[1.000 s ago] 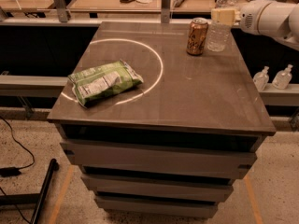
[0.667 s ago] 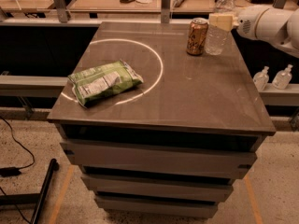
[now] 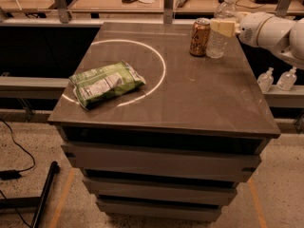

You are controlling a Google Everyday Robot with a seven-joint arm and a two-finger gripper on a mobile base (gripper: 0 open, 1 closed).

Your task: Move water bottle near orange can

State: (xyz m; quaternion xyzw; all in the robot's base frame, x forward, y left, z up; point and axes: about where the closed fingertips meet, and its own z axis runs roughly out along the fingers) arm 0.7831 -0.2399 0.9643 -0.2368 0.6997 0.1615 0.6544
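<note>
Workshop clutter runs along the far side, behind a dark bench (image 3: 190,103) marked with a white ring (image 3: 161,65). At the near left, a green snack bag (image 3: 107,82) lies across the ring's edge, well apart from the work.

At the far right, the orange can (image 3: 200,37) stands upright. The water bottle (image 3: 217,46) is just beside it on the right, upright with its base seemingly on the bench. The two are close, possibly touching. The tool (image 3: 223,27) reaches in from the right and sits against the bottle's upper body. Whether it is clamped or already slack I cannot tell.

The placement looks as good as done, so what remains is a clean release. The tool should part without twisting and then draw back to the right, away from the can. A tall, light bottle tips easily if dragged at the shoulder, and a fall to the left would hit the can. Two small pump bottles (image 3: 266,80) sit lower down past the bench's right edge, clear of that path.
</note>
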